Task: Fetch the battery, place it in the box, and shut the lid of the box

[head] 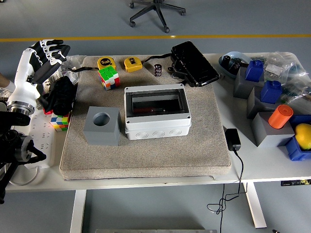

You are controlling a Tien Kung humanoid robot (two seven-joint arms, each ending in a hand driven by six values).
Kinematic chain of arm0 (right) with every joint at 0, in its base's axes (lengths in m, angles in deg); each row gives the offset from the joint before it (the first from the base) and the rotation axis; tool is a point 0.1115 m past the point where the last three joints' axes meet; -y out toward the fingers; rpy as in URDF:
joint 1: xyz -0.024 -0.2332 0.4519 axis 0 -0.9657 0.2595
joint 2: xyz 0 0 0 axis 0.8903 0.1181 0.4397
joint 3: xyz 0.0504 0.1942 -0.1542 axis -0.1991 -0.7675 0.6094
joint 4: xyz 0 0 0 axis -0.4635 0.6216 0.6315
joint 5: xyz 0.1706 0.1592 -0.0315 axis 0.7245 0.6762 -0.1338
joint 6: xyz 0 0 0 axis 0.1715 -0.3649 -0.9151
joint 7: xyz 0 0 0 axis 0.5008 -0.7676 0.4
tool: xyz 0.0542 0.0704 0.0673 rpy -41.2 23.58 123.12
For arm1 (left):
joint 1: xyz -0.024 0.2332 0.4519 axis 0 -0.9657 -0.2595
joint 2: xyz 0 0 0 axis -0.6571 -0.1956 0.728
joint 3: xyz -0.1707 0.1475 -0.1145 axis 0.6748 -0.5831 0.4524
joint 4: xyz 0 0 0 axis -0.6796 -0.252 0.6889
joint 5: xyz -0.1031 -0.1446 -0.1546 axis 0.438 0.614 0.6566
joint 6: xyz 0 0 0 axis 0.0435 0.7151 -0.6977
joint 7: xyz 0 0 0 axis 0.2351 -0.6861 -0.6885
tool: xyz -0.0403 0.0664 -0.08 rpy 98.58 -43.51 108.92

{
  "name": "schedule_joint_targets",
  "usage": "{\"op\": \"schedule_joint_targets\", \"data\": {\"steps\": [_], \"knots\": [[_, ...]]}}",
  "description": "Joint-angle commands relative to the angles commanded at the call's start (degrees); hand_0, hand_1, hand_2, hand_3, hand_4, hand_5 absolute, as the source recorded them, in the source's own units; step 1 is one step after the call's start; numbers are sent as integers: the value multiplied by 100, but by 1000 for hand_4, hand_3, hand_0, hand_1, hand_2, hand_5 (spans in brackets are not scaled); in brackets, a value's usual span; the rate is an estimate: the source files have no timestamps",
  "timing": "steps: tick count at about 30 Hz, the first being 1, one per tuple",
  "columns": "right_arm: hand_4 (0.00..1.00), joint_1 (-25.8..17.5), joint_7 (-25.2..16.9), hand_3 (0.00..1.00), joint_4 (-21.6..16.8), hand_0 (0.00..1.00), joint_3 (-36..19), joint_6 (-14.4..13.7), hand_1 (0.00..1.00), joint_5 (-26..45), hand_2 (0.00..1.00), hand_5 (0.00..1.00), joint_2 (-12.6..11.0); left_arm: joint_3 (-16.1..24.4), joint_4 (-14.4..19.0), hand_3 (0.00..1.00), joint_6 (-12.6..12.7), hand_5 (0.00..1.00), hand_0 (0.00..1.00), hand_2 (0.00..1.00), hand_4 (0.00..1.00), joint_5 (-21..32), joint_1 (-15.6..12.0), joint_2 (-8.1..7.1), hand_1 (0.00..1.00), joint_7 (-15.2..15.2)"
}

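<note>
Hovering over the tabletop's (pixel 146 172) left edge, the left hand (pixel 46 51) holds nothing, fingers loosely spread, well apart from the box (pixel 156 112) and battery (pixel 158 69).

A white table (pixel 146 177) on pale metal legs stands on a grey floor (pixel 243 22). A yellow line (pixel 218 36) crosses the floor beyond the table. The black wheeled base of an office chair (pixel 156 10) sits past that line.

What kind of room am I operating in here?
Probably a lab or workshop: a standing-desk table on grey floor with a yellow line, an office chair, and test props like the junction box and Rubik's cube.
</note>
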Motion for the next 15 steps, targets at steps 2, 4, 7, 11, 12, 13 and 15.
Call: {"op": "schedule_joint_targets", "data": {"steps": [2, 4, 7, 11, 12, 13, 15], "knots": [[900, -19, -1, 558, 1, 606, -19, -10, 630, -12, 592, 458, 14, -9, 11, 585, -6, 420, 540, 611, 916, -21, -20, -2, 642, -11], [900, -26, -2, 558, 0, 606, -31, -18, 630, -19, 592, 458, 21, -27, 17, 585, -16, 420, 538, 610, 918, -55, -29, -8, 642, -32], [900, -28, 0, 558, -3, 606, -45, -31, 630, -28, 592, 458, 30, -72, 17, 585, -45, 420, 538, 610, 918, -92, -40, -23, 642, -66], [900, -20, 22, 558, -11, 606, -67, -34, 630, -48, 594, 459, 52, -85, 17, 584, -89, 422, 543, 610, 918, -128, -58, -33, 642, -96], [900, -22, 26, 558, -11, 606, -69, -33, 630, -49, 594, 459, 56, -84, 18, 584, -94, 422, 543, 610, 918, -132, -62, -33, 642, -99], [900, -28, 35, 558, -4, 606, -74, -35, 630, -43, 594, 459, 64, -77, 24, 584, -97, 422, 543, 610, 918, -140, -75, -29, 642, -100], [900, -36, 58, 558, 10, 606, -77, -30, 630, -31, 594, 459, 76, -57, 37, 584, -97, 422, 543, 610, 918, -151, -102, -17, 642, -100]]}}
